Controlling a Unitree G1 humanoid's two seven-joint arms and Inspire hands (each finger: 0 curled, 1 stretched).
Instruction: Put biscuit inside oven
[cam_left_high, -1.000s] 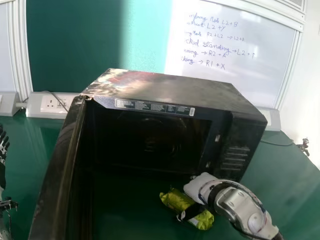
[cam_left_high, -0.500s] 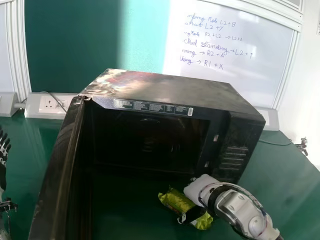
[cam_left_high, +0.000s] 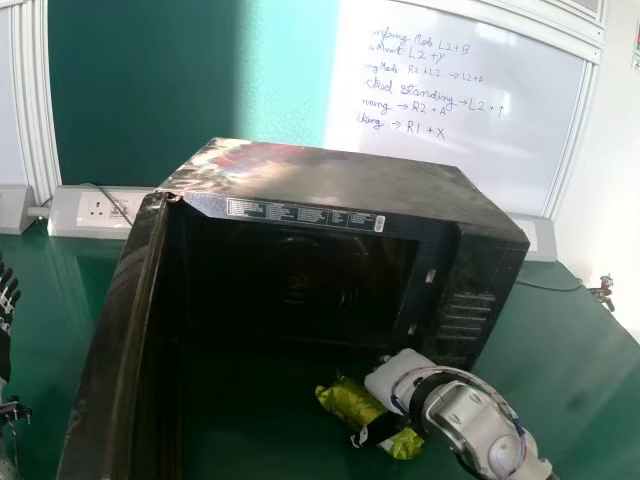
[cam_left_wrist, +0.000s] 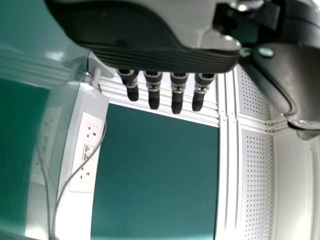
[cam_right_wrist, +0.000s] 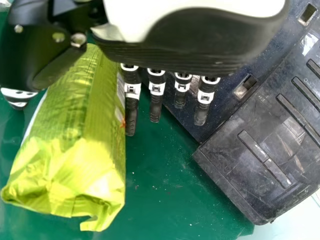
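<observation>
Oven: The black microwave oven (cam_left_high: 340, 180) stands at the middle of the head view, taken as a clock with 12 at the far wall; its opening faces 6 o'clock.
Oven door: Swung wide open, the door (cam_left_high: 110, 340) stands at 8 o'clock, hinged on the oven's 9 o'clock side.
Biscuit: The yellow-green biscuit packet (cam_left_high: 348, 400) lies outside the oven, between 5 and 6 o'clock, before the opening, its length running from 10 to 4 o'clock.
Right arm: The right arm (cam_left_high: 465, 415) enters between 4 and 5 o'clock and slants towards 10, down to the packet.
Right hand: At 5 o'clock, the right hand (cam_left_high: 398, 375) is held low at the packet, its thumb crossing over the packet on the 6 o'clock side. In the right wrist view, the packet is between thumb and fingers (cam_right_wrist: 131, 112).
Right fingers: Straight and side by side, pointing down along the packet, open rather than curled round it.
Left hand: The left hand (cam_left_high: 5, 300) is between 8 and 9 o'clock, beyond the door and well apart from the packet.
Left fingers: Open, straight and parallel, with the thumb spread away from them.
Table: The green table (cam_left_high: 560, 320) bears the oven and the packet.
Wall: A written-on whiteboard (cam_left_high: 450, 150) is between 1 and 2 o'clock; a socket panel (cam_left_high: 100, 207) is at 9.
</observation>
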